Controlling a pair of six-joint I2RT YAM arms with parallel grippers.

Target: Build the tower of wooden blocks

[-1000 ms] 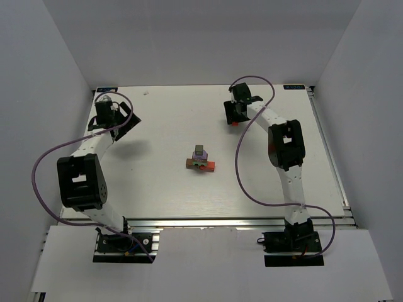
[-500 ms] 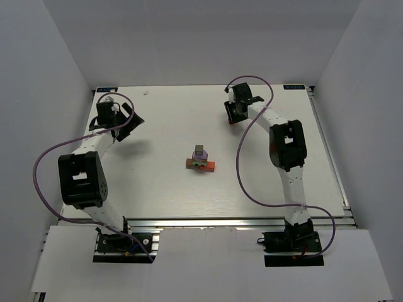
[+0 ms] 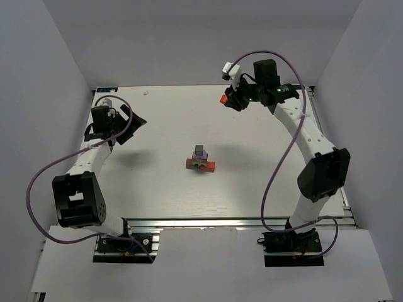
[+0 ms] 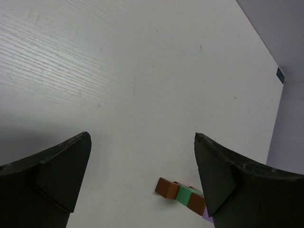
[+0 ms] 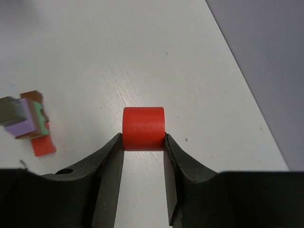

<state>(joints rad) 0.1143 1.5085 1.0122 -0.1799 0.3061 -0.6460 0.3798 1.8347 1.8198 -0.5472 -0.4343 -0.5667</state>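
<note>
Change, left arm (image 3: 82, 170): its elbow is now lower and more to the left than one second ago; the claw moved only a little.
Change, tower (image 3: 200, 160): same place as before, at the middle of the bench (image 3: 157, 189).
Change, right arm (image 3: 308, 138): its elbow swung out to the right side, and the claw, low over the far bench before, is now lifted up.
Tower: brown and red pieces lowest, green and lilac above, a dark grey piece on top.
Left claw (image 4: 141, 137): fingers wide apart and holding nothing, over the far left of the bench, well apart from the tower.
Right claw (image 5: 143, 137): closed on a red block (image 5: 143, 128), one finger touching each side; it is above the far right of the bench, well apart from the tower.
Around: a lilac cable (image 3: 38, 170) loops along each arm; grey walls (image 3: 38, 63) stand on three sides.
Count: two arms, two claws, two cables, one tower, one red block in the claw.
</note>
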